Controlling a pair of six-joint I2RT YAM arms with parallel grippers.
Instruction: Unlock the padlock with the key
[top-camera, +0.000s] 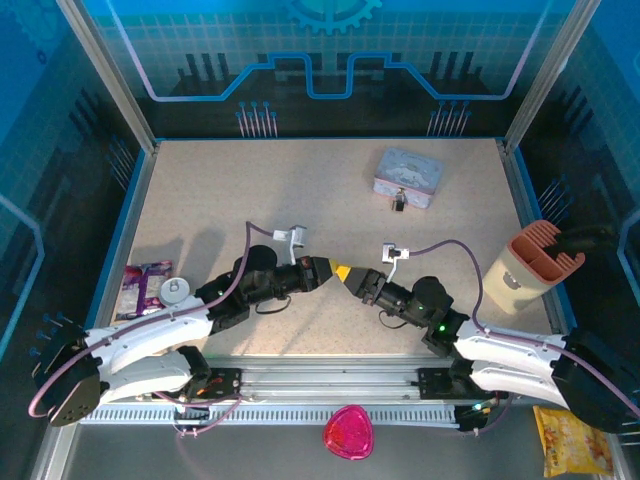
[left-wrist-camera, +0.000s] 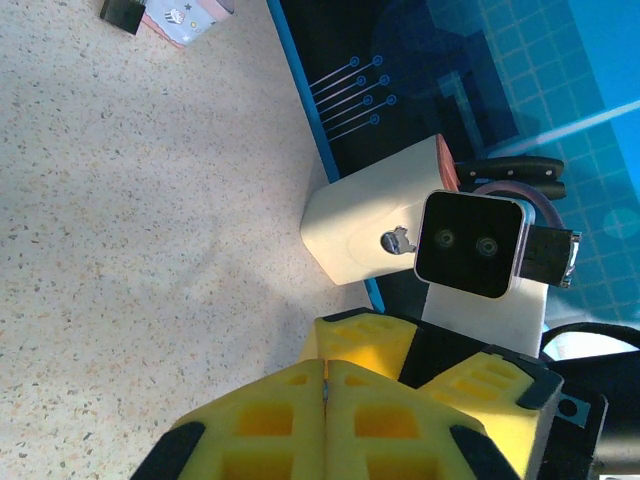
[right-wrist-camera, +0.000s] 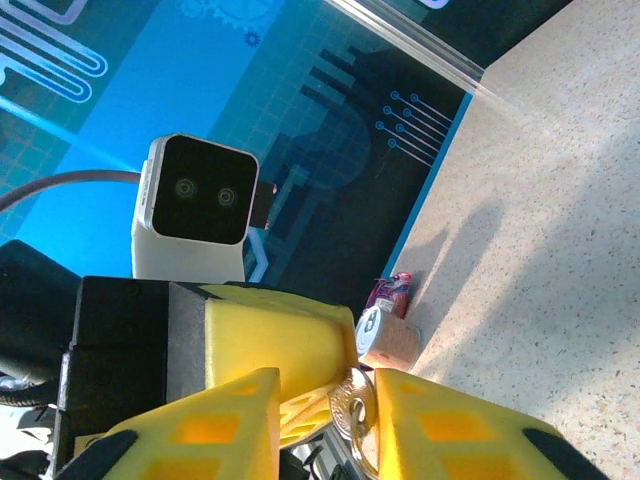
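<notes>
The key (right-wrist-camera: 350, 412) could slip to the tabletop (top-camera: 250, 190) if one hand lets go before the other clamps, or end up skewed for the keyhole. Both arms reach inward well above the table, tips meeting mid-frame in the top view. The left hand (left-wrist-camera: 326, 385) is pressed together, seemingly on the key. The right hand (right-wrist-camera: 328, 388) is spread around it. The padlock (top-camera: 399, 200) lies upper right, just beside the tin (top-camera: 407, 173).

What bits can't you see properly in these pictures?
- Padlock, top view: too small to tell if locked.
- Silvery metal piece, right wrist view: half hidden by fingers of the right pincer and bottom edge; key or not, unclear.
- Left pincer, left wrist view: shut fingers hide anything pinched.
</notes>
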